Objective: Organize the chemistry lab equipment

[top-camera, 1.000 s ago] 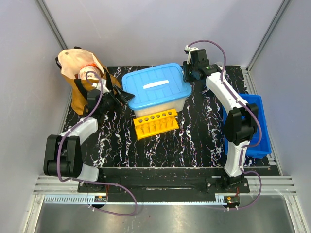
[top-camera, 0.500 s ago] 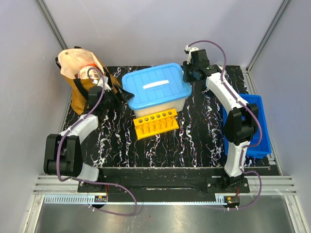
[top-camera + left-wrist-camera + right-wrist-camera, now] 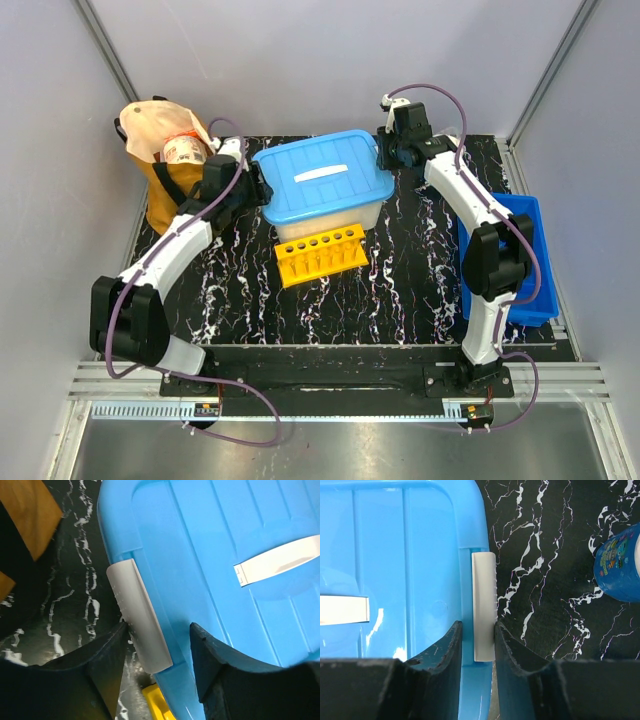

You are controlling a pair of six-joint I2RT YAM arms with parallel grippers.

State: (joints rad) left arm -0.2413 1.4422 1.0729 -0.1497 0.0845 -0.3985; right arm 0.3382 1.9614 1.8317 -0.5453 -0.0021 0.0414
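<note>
At left latch [image 3: 140, 615] of blue-lidded box [image 3: 322, 185] — left tool [image 3: 159, 630] arrived, jaws narrowing.

Bright, even light from overhead here, pale walls washed out, and only short, soft shadows under the arms on the black marbled surface [image 3: 400, 290]. Left wrist view now: the blue lid [image 3: 200, 555] is sharp, its white handle strip [image 3: 280, 560] nearly blown out, while the left tool [image 3: 157, 630] looms dark and soft-edged. Right wrist view: glare spots on the lid, white latch [image 3: 484, 605] crisp, right tool [image 3: 477, 626] blurred, in shadow.
</note>
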